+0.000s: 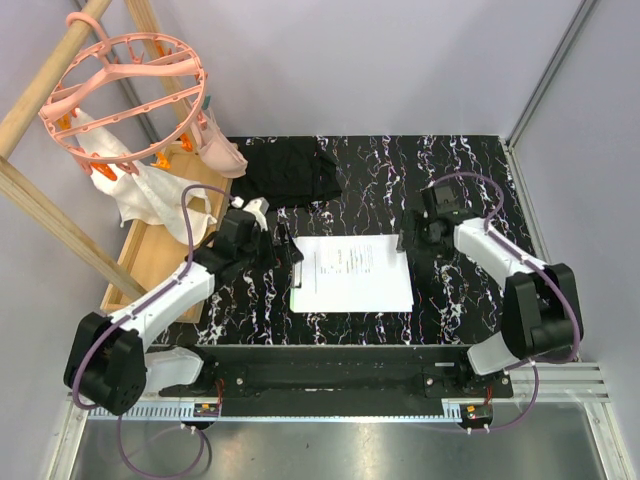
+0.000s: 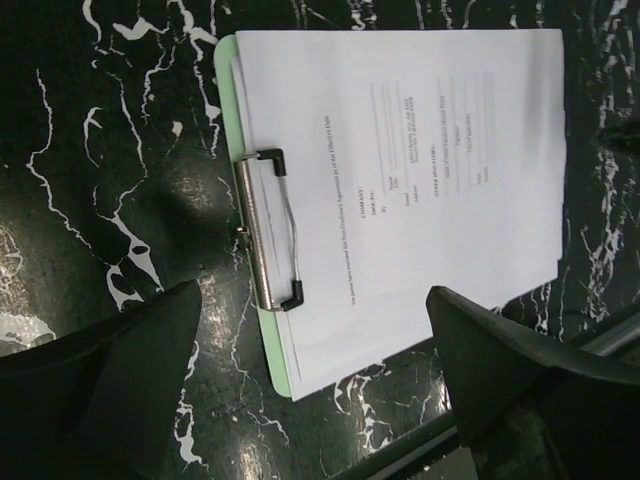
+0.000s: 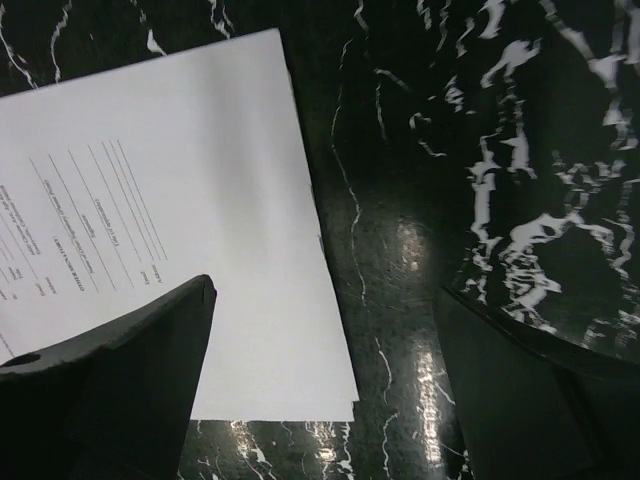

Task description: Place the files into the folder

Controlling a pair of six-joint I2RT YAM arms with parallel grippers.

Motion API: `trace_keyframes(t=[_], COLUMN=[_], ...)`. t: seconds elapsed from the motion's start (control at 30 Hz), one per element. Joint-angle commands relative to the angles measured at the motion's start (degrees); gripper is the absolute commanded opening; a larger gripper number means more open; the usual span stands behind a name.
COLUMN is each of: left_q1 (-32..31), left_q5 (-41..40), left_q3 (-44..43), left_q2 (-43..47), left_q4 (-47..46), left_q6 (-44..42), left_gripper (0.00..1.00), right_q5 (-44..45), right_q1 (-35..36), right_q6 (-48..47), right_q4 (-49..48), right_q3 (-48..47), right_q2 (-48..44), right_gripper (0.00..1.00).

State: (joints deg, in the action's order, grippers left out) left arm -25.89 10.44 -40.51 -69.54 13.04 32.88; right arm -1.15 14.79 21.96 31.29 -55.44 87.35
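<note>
Files [image 1: 352,272] lie flat in a white stack at the middle of the surface [image 1: 455,165], which is black with white veins. The top sheet carries a few thin lines of small print, like a form, and is otherwise blank. Sheet edges below it sit slightly offset at the corners. The stack rests on the folder [image 2: 224,110], which shows only as a thin light-green strip along the left short edge. The clip [image 2: 266,232], a metal bar with black tips, lies across that edge of the sheets.

Left jaws stand wide apart over the clip end. Right jaws are also wide apart at the opposite short edge, one finger above the sheet and the other above bare surface. Whether either touches the paper, I cannot tell.

Behind the folder lies a black cloth [image 1: 290,168]. Far left, a white rag [image 1: 150,195] hangs under a pink hanger [image 1: 125,90].
</note>
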Motion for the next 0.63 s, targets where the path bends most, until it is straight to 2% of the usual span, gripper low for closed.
trace_keyframes(t=[0.0, 0.17, 0.27, 0.4, 0.6], left_q1=[-1.18, -1.8, -1.8, -1.71, -1.71], left_q5=[5.11, 12.31, 13.56, 9.61, 3.81], left_q3=[-4.48, -9.22, -14.49, -23.89, -41.47], left_q2=[5.01, 10.38, 14.86, 20.74, 25.41], left_q4=[1.81, 2.78, 3.92, 9.88, 16.75], left_q6=[-3.52, -2.48, -1.77, -3.34, -6.08], left_gripper=[0.99, 0.99, 0.99, 0.99, 0.99], right_q5=[11.52, 1.78, -1.23, 0.88, 2.3], right_q1=[0.07, 0.07, 0.07, 0.07, 0.07], right_q6=[-1.12, -1.04, -1.13, -1.48, -4.28], right_q4=[9.75, 13.97, 14.15, 14.94, 15.73], right_q3=[-7.92, -12.93, -15.39, -21.27, -32.35], right_q2=[-5.86, -13.94, -22.2, -33.35, -41.38], right_gripper=[1.0, 1.0, 1.0, 1.0, 1.0])
